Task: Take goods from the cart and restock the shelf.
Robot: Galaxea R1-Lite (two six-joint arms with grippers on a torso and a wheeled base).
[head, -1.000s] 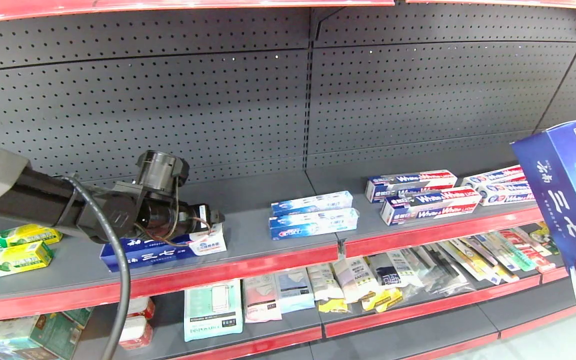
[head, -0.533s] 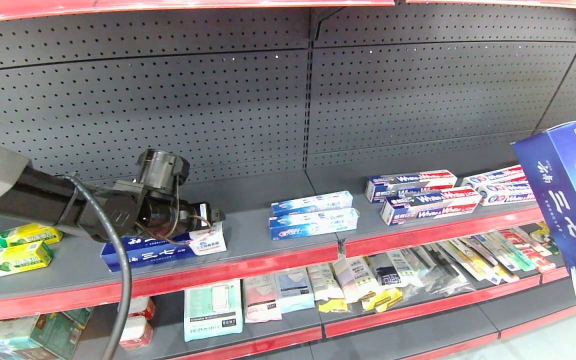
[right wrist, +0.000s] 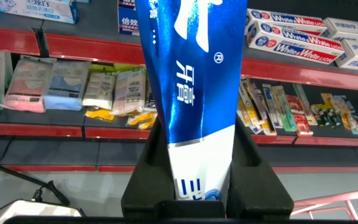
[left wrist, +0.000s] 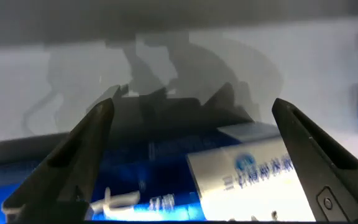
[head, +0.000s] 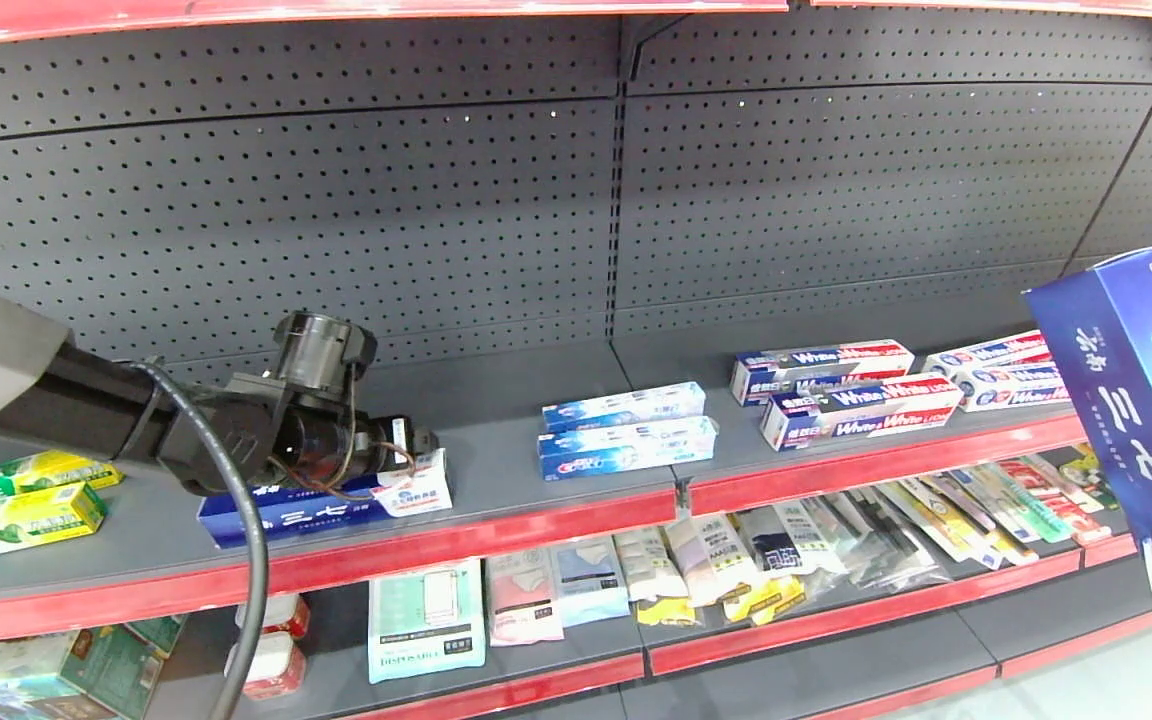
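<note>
Wrapping up the left-side placement. Got left gripper (left wrist: 192,104) spread wide over the blue box (head: 321,505), clamping nothing. Got that box flat on the shelf (head: 506,485), toward its left end, just behind its red front lip; looks released. Got right gripper (right wrist: 194,158) clamped on a second blue box (head: 1126,390), upright, off the shelf's right end and out in front. Next, probably: lift left gripper clear without nudging the box, then lay the second one on a bare patch of the shelf.
</note>
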